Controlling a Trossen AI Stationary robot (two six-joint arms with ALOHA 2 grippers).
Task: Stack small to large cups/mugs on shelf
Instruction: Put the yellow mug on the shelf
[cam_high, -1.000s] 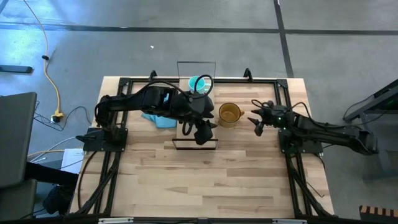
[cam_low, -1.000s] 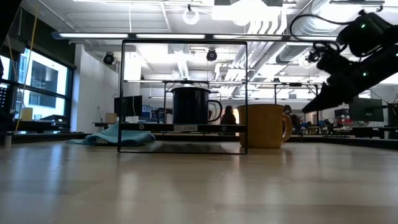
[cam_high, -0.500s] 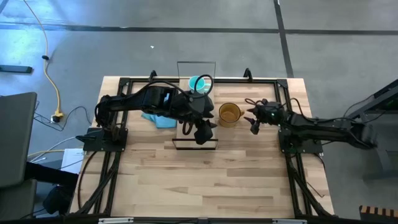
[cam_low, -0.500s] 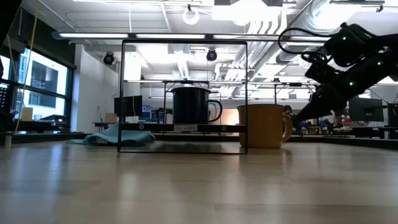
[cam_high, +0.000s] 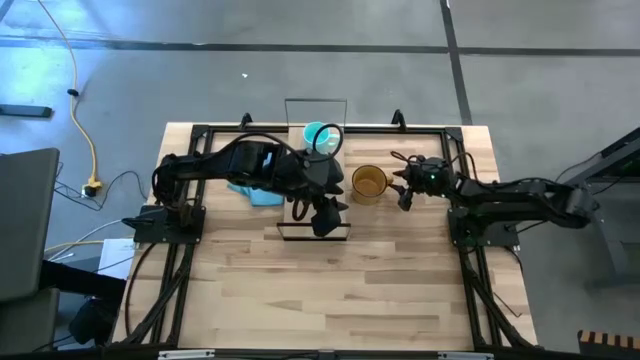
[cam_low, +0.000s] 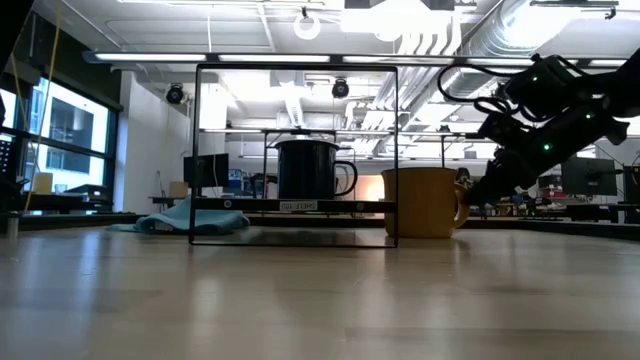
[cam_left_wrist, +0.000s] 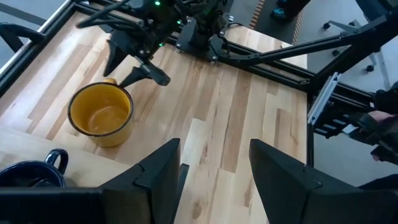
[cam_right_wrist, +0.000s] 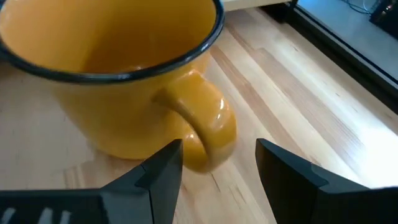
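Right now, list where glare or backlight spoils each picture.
Low view: bright ceiling lights and windows leave the black enamel mug nearly a silhouette on the shelf. Right wrist view: a highlight glints on the amber-orange mug's handle, and glare whitens the wooden tabletop.

The amber-orange mug (cam_high: 369, 184) stands upright on the tabletop just beside the shelf (cam_low: 295, 206), its handle turned away from it. The black mug (cam_low: 306, 170) stands upright on the light-wood shelf (thin black wire frame).
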